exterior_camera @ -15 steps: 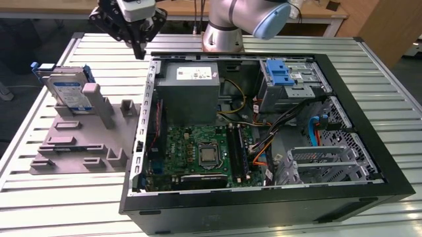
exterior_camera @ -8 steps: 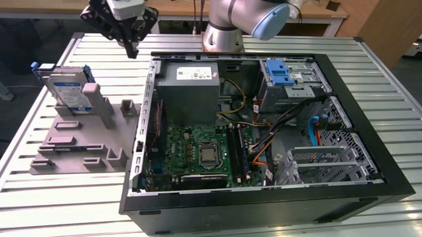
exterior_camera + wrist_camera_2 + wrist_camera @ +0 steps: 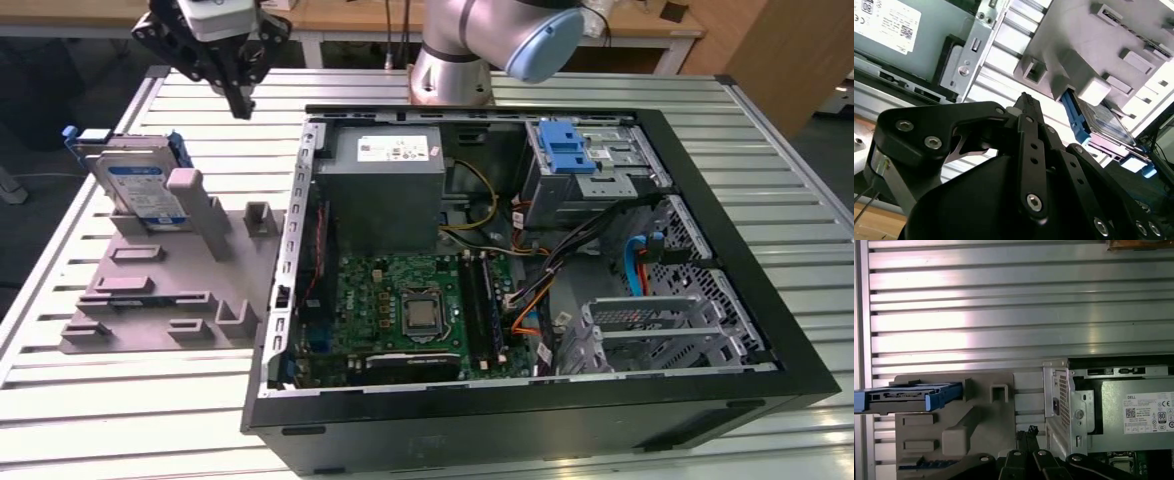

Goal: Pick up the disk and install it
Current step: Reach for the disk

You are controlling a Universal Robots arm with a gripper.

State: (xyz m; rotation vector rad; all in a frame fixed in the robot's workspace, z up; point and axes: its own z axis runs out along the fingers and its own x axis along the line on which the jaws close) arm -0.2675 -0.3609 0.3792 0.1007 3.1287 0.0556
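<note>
Blue-framed disk (image 3: 139,186) stood upright in grey fixture (image 3: 147,300), at fixture's far corner. My gripper (image 3: 242,105) hovered above fixture's rear edge, jaws clenched, empty (no contact). Judged: part jaws wide, centre over disk's top edge, descend square.

Bright even light; glare bands on slatted table (image 3: 1004,335); case (image 3: 534,425) interior shadowed.

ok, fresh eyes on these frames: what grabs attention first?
The open computer case dominates the exterior view, motherboard exposed. At the exterior view's left the disk stands on edge in a grey fixture. The gripper hangs over the table near it, jaws shut, empty.
</note>
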